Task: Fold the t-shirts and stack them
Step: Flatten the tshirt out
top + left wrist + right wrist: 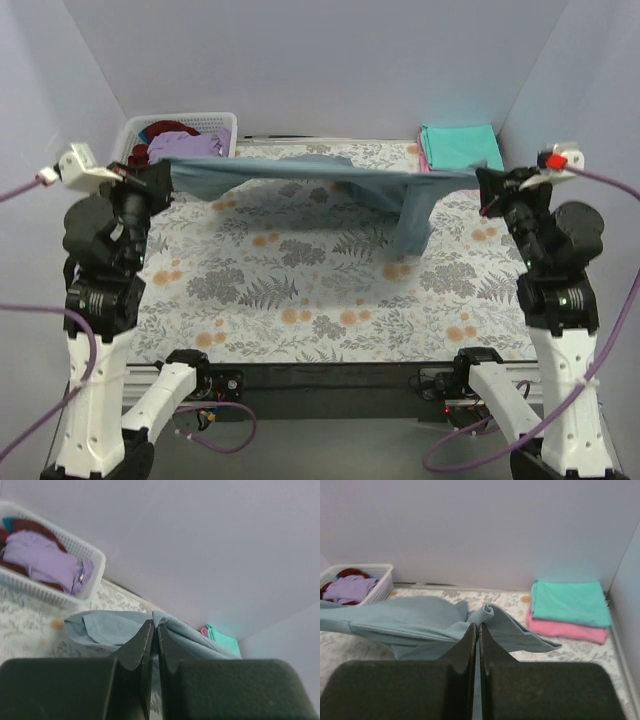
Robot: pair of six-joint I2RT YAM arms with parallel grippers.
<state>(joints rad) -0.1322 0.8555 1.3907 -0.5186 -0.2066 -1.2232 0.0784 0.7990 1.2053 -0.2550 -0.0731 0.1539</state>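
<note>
Black left pincer (163, 180): jaws pressed together on the left end of the blue-grey t-shirt (300, 173); in the left wrist view the cloth comes straight out from between the tips.
Right pincer (484, 186): also closed, clamped on the right end of the same shirt.
Where the shirt is: lifted off the tabletop (300, 300) and stretched between the two pincers, with its shadow on the flower pattern below.
Long axis: it runs left to right across the far half of the tabletop, from one pincer to the other, almost level.
Hanging part: nearer to the right pincer a loose fold drops down toward the tabletop; the left half is more taut.
Which arm is nearer: neither, each one holds its own end. The sagging cloth lies on the right arm's side.
Folded stack: teal t-shirt (570, 602) lying on top of a pink t-shirt (565, 630), in the far right corner, just behind the right pincer.
Basket (215, 120): white lattice plastic, in the far left corner, with a lilac t-shirt (185, 146) and a dark red t-shirt (166, 128) inside.
In the way: the shirt's left end passes just in front of the basket; I cannot tell if they touch.
Next move, my judgement: lower both ends together toward the near side, so the shirt lands flat, away from basket and stack.
</note>
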